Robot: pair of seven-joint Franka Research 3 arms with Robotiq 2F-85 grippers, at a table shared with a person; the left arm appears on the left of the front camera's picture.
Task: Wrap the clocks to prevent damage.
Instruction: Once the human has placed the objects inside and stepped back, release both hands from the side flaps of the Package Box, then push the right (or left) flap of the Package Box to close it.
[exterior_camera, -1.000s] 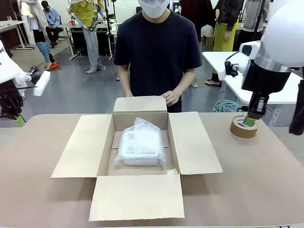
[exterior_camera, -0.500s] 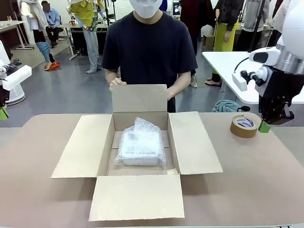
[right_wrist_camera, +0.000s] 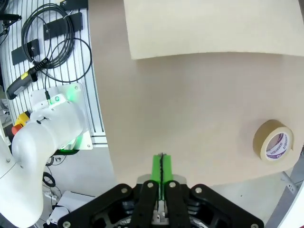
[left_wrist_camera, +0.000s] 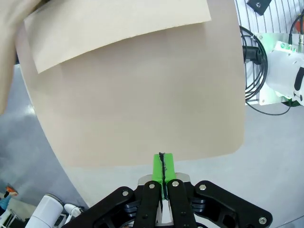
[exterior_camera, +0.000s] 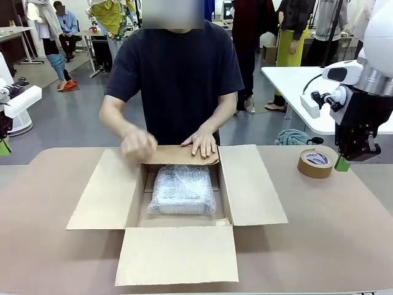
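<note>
Open box (exterior_camera: 253,184) on the counter (exterior_camera: 344,239), a person's hands (exterior_camera: 202,144) on its far flap.
The flap is pressed down over a bubble-wrapped parcel (exterior_camera: 182,190) lying inside the box. A tape roll (exterior_camera: 315,163) sits to its right. Left fingers (left_wrist_camera: 159,167) and right fingers (right_wrist_camera: 159,167) are clenched on nothing, the right ones near the roll.

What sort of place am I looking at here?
Likely a robotics lab: a white robot arm stands at a table holding a cardboard box, cables lie beside it, another worktable behind.
</note>
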